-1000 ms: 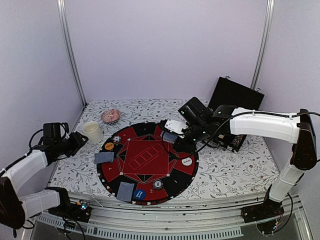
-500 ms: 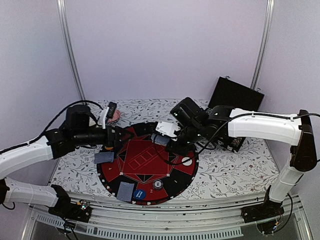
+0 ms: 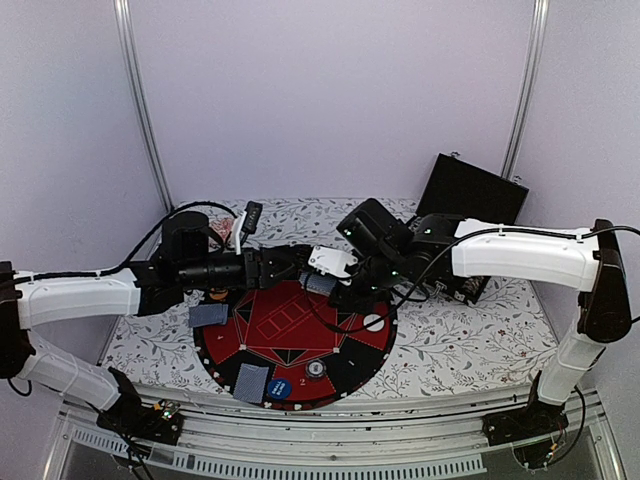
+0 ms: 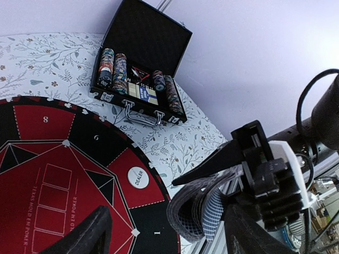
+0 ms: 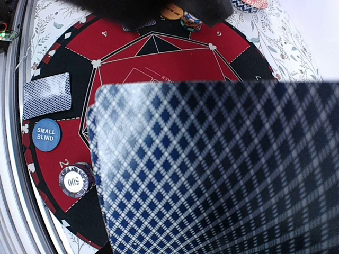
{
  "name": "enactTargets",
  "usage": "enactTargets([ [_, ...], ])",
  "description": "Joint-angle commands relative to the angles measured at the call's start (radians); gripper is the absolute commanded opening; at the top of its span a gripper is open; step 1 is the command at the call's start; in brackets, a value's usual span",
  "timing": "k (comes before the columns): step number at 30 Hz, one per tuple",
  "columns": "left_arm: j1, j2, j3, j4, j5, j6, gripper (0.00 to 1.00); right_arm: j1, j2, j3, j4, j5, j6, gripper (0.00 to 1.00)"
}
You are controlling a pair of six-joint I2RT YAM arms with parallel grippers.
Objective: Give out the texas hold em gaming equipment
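Observation:
My right gripper (image 3: 335, 272) is shut on a bent deck of grey-blue-backed playing cards (image 3: 320, 285) above the far side of the round red and black poker mat (image 3: 345, 365). The deck fills the right wrist view (image 5: 212, 169) and hides the fingers there. My left gripper (image 3: 300, 264) is open, right beside the deck. In the left wrist view the deck (image 4: 201, 211) lies between my open fingers (image 4: 85, 233). On the mat lie a card (image 3: 208, 315), another card (image 3: 251, 381), a blue SMALL BLIND disc (image 3: 279, 388), a striped chip (image 3: 316, 369) and a white DEALER disc (image 3: 374, 323).
An open black case (image 3: 470, 190) with rows of chips (image 4: 119, 66) stands at the back right. The pink bowl (image 3: 224, 229) shows behind the left arm; the cup is hidden. An orange disc (image 5: 172, 10) and a chip (image 5: 190, 22) sit at the mat's far-left edge.
My left arm has swung from the far left in over the mat to the deck. My right gripper has drifted a little left with the deck.

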Motion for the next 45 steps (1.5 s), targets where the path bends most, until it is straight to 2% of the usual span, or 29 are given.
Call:
enactTargets([
  [1,-0.014,0.029,0.009,0.057,-0.001,-0.003,0.74,0.012,0.004,0.032,0.023,-0.015,-0.009,0.4],
  [8,-0.017,0.072,0.029,0.041,-0.014,0.017,0.73,0.015,0.012,0.041,0.031,-0.024,-0.006,0.4],
  [13,-0.024,0.116,0.066,0.04,0.029,0.033,0.73,0.018,0.023,0.054,0.028,-0.023,-0.012,0.4],
  [22,-0.026,0.082,0.053,0.031,0.013,0.069,0.73,0.018,0.024,0.054,0.026,-0.024,-0.012,0.4],
  [25,-0.027,0.067,0.039,0.074,0.057,0.079,0.74,0.018,0.024,0.056,0.027,-0.029,-0.013,0.4],
  [29,-0.03,0.048,-0.022,0.228,0.15,0.059,0.76,0.018,0.024,0.056,0.028,-0.034,-0.012,0.4],
  [31,-0.038,0.052,-0.032,0.242,0.137,0.065,0.77,0.018,0.026,0.056,0.028,-0.037,-0.012,0.4],
  [35,-0.056,0.081,0.006,0.153,0.055,0.103,0.76,0.017,0.026,0.057,0.027,-0.04,-0.012,0.4],
  [40,-0.059,0.112,0.052,0.067,-0.009,0.122,0.67,0.018,0.023,0.052,0.026,-0.036,-0.012,0.4],
  [45,-0.06,0.084,0.032,0.029,-0.057,0.134,0.51,0.018,0.011,0.031,0.033,-0.024,-0.01,0.4],
])
